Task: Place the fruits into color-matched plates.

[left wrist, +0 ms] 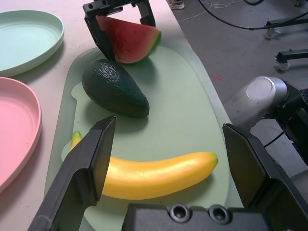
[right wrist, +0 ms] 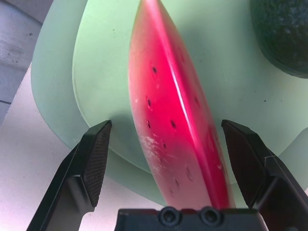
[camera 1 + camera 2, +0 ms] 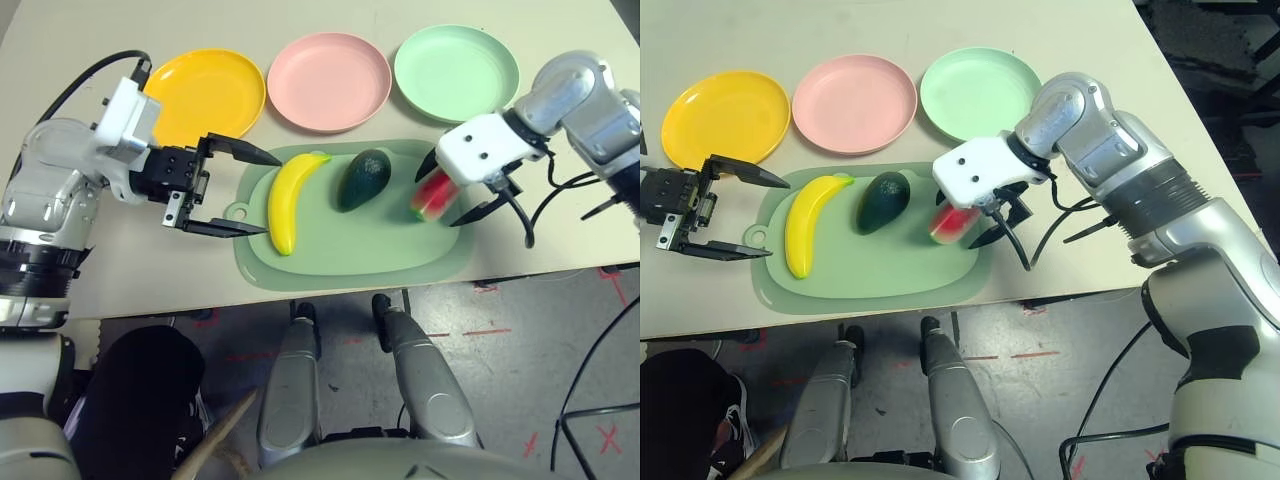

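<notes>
Straddling glossy watermelon wedge, apparently untouched.

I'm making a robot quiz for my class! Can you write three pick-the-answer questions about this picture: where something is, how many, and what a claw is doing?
1. Where does the curved yellow toy banana lie?
A. on the yellow-orange plate
B. on the flat pale-green cutting mat
C. on the floor

2. How many round plastic plates are there?
A. two
B. three
C. four

3. The right claw is:
A. open around the red watermelon wedge
B. holding the avocado
C. shut on nothing

Answers: 1 B, it lies on the mat beside the dark green avocado. 2 B, yellow-orange, pink, mint green. 3 A, its fingers stand apart on either side of the wedge.
</notes>
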Controlling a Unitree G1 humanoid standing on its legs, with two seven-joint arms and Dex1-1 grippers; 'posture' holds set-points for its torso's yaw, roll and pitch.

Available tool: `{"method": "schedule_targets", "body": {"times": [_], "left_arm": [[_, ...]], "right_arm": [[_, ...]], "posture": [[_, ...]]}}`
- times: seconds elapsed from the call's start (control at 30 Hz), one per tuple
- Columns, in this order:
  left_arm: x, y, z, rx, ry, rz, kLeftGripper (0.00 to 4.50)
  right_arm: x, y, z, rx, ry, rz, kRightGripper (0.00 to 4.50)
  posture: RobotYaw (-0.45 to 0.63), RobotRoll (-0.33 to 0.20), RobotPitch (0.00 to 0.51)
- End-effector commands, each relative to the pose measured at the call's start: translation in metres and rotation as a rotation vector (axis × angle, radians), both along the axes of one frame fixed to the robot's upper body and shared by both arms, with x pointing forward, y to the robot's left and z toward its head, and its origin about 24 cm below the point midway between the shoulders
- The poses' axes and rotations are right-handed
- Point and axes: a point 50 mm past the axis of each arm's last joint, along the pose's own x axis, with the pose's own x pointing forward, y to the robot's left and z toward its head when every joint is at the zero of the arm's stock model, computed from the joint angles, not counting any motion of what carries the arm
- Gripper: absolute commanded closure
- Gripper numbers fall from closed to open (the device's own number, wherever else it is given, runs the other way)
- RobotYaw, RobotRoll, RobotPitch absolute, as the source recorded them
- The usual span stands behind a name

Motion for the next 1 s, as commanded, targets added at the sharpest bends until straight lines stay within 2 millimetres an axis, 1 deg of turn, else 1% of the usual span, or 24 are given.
{"method": "schedule_targets", "body": {"times": [0.03, 0.13, 0.27, 0.3, 0.43, 0.53, 0.7, 0.8, 0.9, 1.0], "left_arm": [[-0.001, 0.001, -0.003, 0.037, 0.011, -0.004, 0.00], [-0.002, 0.001, -0.002, 0.039, 0.009, -0.005, 0.00], [-0.002, 0.001, -0.002, 0.041, 0.009, -0.005, 0.00], [-0.002, 0.001, -0.002, 0.041, 0.009, -0.005, 0.00], [-0.002, 0.001, -0.002, 0.043, 0.009, -0.005, 0.00], [-0.002, 0.001, -0.002, 0.041, 0.008, -0.005, 0.00], [-0.001, 0.001, -0.001, 0.026, 0.009, -0.002, 0.00], [0.000, 0.001, -0.001, 0.020, 0.008, 0.006, 0.00], [0.003, 0.001, -0.002, 0.009, 0.011, 0.034, 0.00], [0.007, -0.001, -0.002, -0.018, 0.010, 0.134, 0.00]], "right_arm": [[0.002, -0.002, -0.005, -0.014, 0.000, -0.004, 0.02], [0.003, -0.002, -0.006, -0.015, -0.003, -0.012, 0.47], [0.004, -0.003, -0.006, -0.012, -0.006, -0.021, 1.86], [0.004, -0.003, -0.005, -0.011, -0.007, -0.025, 2.02], [0.004, -0.003, -0.002, -0.006, -0.011, -0.031, 2.02], [0.003, -0.002, 0.005, 0.007, -0.013, -0.036, 2.02], [0.000, 0.003, 0.027, 0.044, -0.030, -0.038, 2.02], [-0.001, 0.006, 0.035, 0.061, -0.033, -0.042, 2.02], [0.002, 0.010, 0.046, 0.093, -0.045, -0.056, 2.02], [0.012, 0.018, 0.064, 0.149, -0.080, -0.087, 2.02]], "posture": [[-0.08, 0.000, 0.409], [-0.08, 0.000, 0.408], [-0.08, 0.000, 0.406], [-0.07, 0.000, 0.403], [-0.08, 0.000, 0.402], [-0.08, 0.000, 0.400], [-0.08, 0.000, 0.403], [-0.08, 0.000, 0.403], [-0.08, 0.000, 0.405], [-0.09, 0.000, 0.405]]}}
